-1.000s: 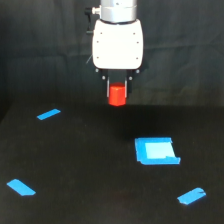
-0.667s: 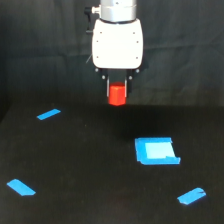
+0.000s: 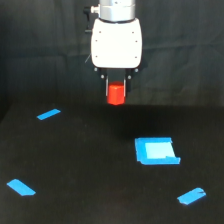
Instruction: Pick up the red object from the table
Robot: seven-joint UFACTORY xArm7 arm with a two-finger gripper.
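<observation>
Judging by its look, the red object (image 3: 116, 94) was probably a light, stiff piece of plastic or painted wood, with a smooth, faintly glossy skin that could slip if squeezed too gently; nothing about it suggested it was fragile or that it would give under pressure. Its flat, upright sides seemed the natural place to take hold, one finger on each of two opposite sides around mid-height, and that was how the gripper (image 3: 116, 92) had it: the jaws stood closed to roughly the block's own width, a dark finger visible along either side, with the upper part of the block tucked between them and the lower part sticking out below. The block hung in the air under the white wrist housing (image 3: 116, 43), well clear of the table (image 3: 80, 165) and up near the far edge of the scene, with a faint dim patch on the black surface beneath it. It looked like a short, stubby cylinder or many-sided block, bright red-orange, about as wide as the gap between the fingers; whether its outline was round or faceted could not be told at this sharpness. It was smaller than the blue square (image 3: 156, 151) lying on the table toward the exterior view's right.
</observation>
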